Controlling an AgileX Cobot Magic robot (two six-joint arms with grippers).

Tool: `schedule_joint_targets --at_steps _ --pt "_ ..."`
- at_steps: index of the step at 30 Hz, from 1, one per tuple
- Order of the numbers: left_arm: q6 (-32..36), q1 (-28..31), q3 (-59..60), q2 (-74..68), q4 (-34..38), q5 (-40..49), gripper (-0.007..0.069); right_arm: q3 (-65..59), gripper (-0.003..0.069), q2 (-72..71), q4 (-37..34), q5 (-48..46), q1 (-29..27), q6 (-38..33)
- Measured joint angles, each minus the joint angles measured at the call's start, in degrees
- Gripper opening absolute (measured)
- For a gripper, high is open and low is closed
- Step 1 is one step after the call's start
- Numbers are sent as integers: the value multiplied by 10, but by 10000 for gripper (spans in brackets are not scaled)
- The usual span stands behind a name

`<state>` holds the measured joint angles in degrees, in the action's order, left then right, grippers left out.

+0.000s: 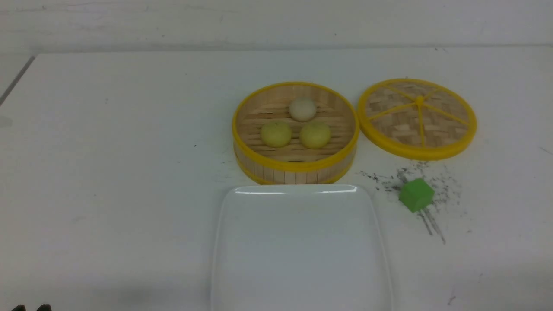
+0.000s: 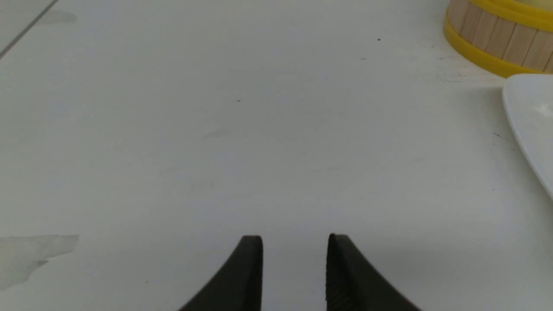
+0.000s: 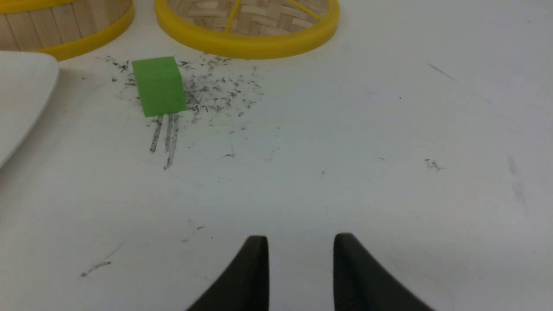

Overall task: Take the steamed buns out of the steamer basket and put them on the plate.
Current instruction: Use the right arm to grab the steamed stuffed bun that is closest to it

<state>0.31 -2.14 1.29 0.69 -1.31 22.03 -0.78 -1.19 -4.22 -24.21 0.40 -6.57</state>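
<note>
three steamed buns [image 1: 276, 134] sit inside the basket [image 1: 293, 170], on its slatted floor, in a triangle: the off-white bun [image 1: 302, 109] toward the far wall, the two pale yellow ones side by side nearer the robot, the right yellow bun [image 1: 315, 134] close beside the left one. each is round with its dome up, so none has a long axis or points any way. the basket stands upright near the middle of the table [image 1: 108, 172], its open mouth up.

just on the robot's side of the basket lies the plate [image 1: 298, 242], flat, white and bare, its far edge running parallel to the table's far edge. that edge is right by the basket's wall; i cannot tell whether they touch. the plate's near part runs out of the front view.

right of the basket, apart from it, the lid [image 1: 417, 119] rests flat on the table with its yellow spokes up. nearer the robot than the lid, a green cube [image 1: 416, 195] stands among dark scuff marks [image 3: 216, 86], one corner turned toward the robot.

both grippers hang low over bare table, well apart from the basket. the left gripper [image 2: 294, 250] has its fingers parted with nothing between them; the right gripper [image 3: 301, 250] is the same, parted and holding nothing.
</note>
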Motion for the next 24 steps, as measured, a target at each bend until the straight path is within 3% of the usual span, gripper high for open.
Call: schedule_joint_targets --at_steps 14,24 --pt "0 0 0 0 0 0 242 0 240 0 -2 0 0 0" --pt "0 0 -1 0 0 1 242 25 240 0 -76 32 0 1"
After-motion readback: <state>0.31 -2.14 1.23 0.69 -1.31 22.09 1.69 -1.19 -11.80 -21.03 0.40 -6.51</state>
